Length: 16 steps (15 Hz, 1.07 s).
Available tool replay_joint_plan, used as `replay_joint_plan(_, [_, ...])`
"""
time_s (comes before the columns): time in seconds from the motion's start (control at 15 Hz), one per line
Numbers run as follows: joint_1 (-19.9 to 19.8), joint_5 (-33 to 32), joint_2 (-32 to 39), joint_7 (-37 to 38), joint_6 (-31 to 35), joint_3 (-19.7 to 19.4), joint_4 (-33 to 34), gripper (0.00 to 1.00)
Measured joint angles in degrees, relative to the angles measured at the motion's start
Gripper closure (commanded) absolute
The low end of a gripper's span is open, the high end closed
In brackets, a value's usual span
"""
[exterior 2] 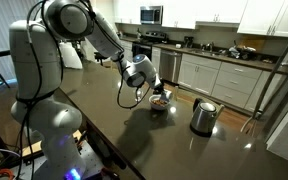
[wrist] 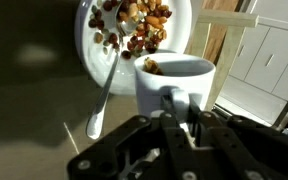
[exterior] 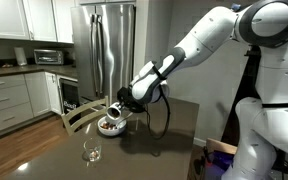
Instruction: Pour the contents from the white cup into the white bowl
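Note:
In the wrist view my gripper (wrist: 180,118) is shut on the handle of the white cup (wrist: 174,78). The cup is tipped toward the white bowl (wrist: 87,52), and brown bits show at its rim. The bowl holds a mix of nuts and dried fruit, and a metal spoon (wrist: 102,100) leans out of it. In both exterior views the gripper (exterior: 127,103) (exterior 2: 147,88) holds the cup (exterior: 118,109) tilted just above the bowl (exterior: 109,127) (exterior 2: 160,104) on the dark table.
A clear glass (exterior: 91,150) stands on the table in front of the bowl. A steel kettle (exterior 2: 203,117) stands beside the bowl. A wooden chair (exterior: 79,115) is at the table's far edge. Kitchen cabinets and a fridge (exterior: 104,45) are behind.

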Motion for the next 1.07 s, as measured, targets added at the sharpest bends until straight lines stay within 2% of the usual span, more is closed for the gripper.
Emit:
replay_joint_plan(0.67, [14.96, 0.07, 2.69, 0.02, 1.7, -14.04, 0.02, 0.96])
replay_joint_plan(1.07, [20.5, 0.19, 2.56, 0.43, 1.04, -19.53, 0.21, 0.96])
